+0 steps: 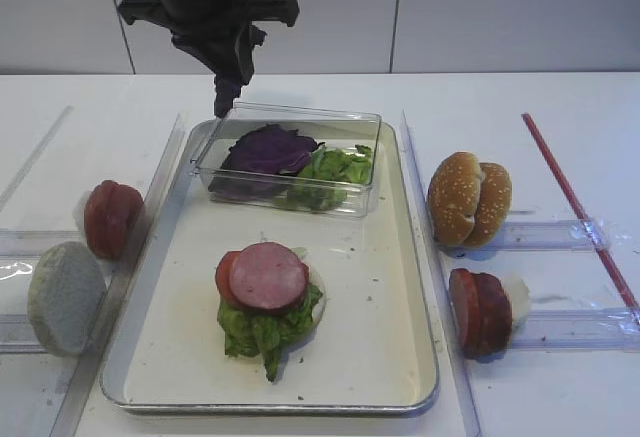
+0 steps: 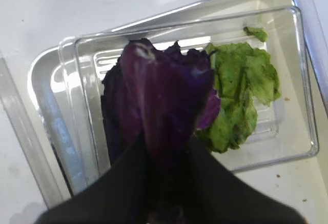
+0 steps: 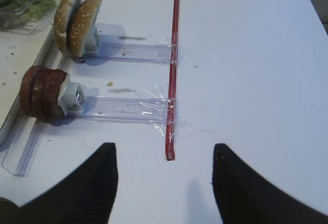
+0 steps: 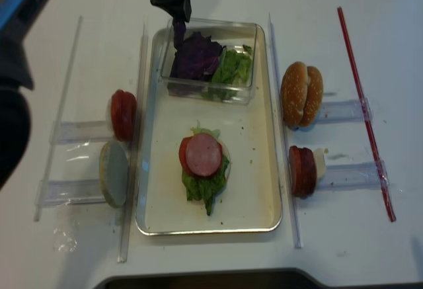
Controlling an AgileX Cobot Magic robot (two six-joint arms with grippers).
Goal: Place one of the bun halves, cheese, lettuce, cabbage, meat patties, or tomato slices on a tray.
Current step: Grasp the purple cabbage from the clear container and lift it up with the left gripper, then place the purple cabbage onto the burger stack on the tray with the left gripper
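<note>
left gripper (image 2: 166,183) clenched on the cabbage (image 2: 164,96) — leaf hangs past its fingertips, above the clear box (image 1: 365,200) at the tray (image 1: 390,357) back. thin pinch; leaf could slip or drag lettuce (image 1: 335,169) beside it. right gripper (image 3: 164,175) parted, idle — bun halves (image 3: 77,21) well ahead.

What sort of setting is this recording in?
Probably a lab benchtop set up as a mock burger station: a plain white table, ingredients such as bun halves stood in taped-down clear holders, and a metal tray for assembly.
</note>
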